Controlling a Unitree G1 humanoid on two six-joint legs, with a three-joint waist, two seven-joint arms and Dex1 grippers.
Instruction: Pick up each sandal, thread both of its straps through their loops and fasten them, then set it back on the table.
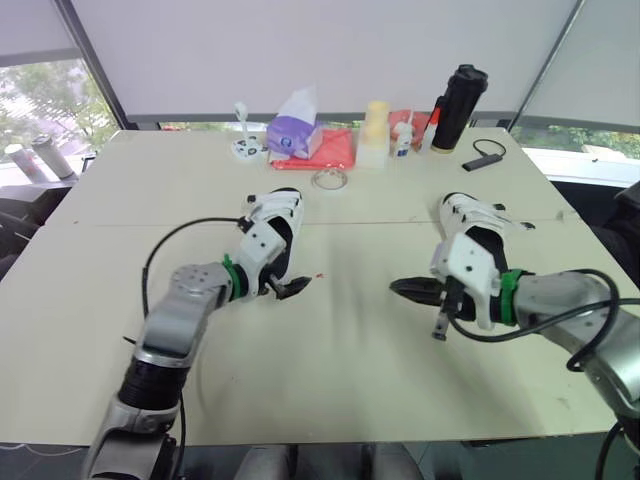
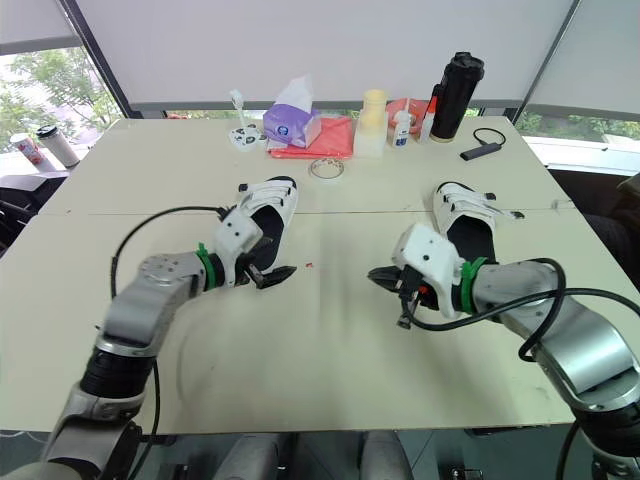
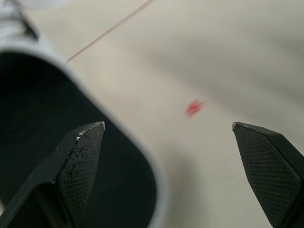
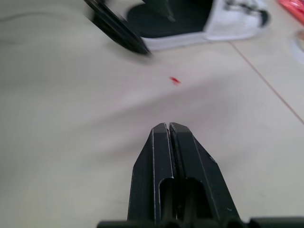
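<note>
A pale table seen from above, with two robot arms reaching in over it.

The left claw has its two black fingers spread wide and holds nothing. One fingertip sits over the heel end of the left sandal, above its black footbed; it cannot be told whether it touches. The other fingertip is over bare table. This sandal is white, lies flat, and stretches away from the claw toward the far edge. A red speck lies on the table just ahead of this claw, between the two claws.

The right claw has its fingers pressed together with nothing between them. It points sideways toward the left claw, with a gap between the two. The right sandal, also white with a black footbed, lies flat behind this claw, just beyond its wrist.

Far beyond both claws, near the table's back edge, stand a tissue pack, a red cloth, a black bottle and a tape ring.
</note>
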